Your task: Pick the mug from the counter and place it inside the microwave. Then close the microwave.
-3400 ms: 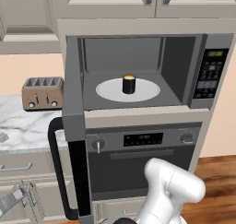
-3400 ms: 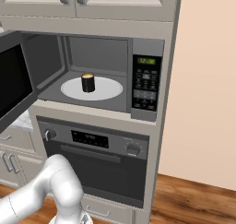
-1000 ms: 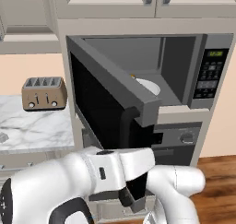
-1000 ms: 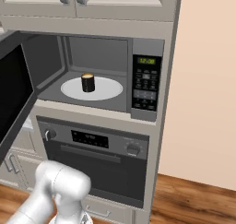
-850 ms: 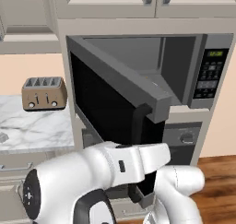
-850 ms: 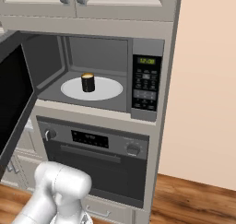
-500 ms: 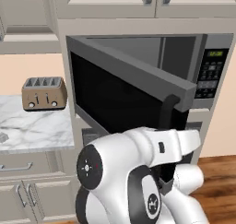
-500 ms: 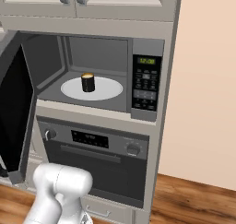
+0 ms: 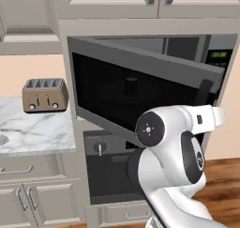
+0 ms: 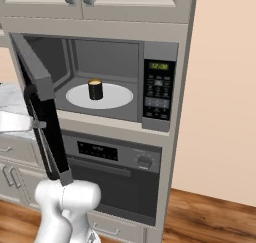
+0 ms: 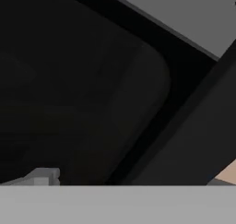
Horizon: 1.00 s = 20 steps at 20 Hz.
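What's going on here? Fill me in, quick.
The mug already sits on the turntable inside the microwave. The white arm is right up against the microwave door, which stands partly open, roughly halfway to shut. The end effector is open and holds nothing. What remains is getting the door fully closed. A toaster stands on the counter.

Even, flat rendered light.
You get soft, slightly blurry base views; your hand view is dark and murky.
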{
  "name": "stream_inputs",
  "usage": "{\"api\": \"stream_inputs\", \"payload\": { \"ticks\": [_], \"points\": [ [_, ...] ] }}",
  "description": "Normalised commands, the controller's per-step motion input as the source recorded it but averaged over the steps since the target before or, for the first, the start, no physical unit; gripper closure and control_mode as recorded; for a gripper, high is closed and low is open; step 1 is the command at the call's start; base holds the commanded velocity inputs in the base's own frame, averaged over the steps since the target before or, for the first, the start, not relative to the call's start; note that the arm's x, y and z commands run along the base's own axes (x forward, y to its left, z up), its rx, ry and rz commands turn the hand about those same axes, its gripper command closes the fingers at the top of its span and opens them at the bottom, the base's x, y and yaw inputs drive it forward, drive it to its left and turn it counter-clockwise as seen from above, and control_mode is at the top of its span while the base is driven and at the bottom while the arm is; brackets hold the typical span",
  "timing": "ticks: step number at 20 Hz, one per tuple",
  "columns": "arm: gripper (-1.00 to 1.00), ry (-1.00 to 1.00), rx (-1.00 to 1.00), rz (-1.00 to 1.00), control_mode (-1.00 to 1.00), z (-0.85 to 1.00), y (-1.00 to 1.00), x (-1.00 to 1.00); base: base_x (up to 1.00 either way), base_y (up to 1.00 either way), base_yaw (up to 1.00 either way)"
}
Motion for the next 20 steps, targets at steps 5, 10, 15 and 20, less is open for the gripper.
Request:
{"api": "stream_inputs", "payload": {
  "ticks": [5,10,15,20],
  "points": [
    [-1.00,0.00,0.05,0.02,-1.00,-0.01,-0.79,0.75,0.00,0.00,0.00],
    [-1.00,0.00,0.04,0.02,-1.00,0.00,-0.69,0.68,0.00,0.00,0.00],
    [-1.00,0.00,0.03,0.01,-1.00,0.00,-0.65,0.69,0.00,0.00,0.00],
    [-1.00,0.00,0.03,0.00,-1.00,0.00,-0.53,0.65,0.00,0.00,0.00]
  ]
}}
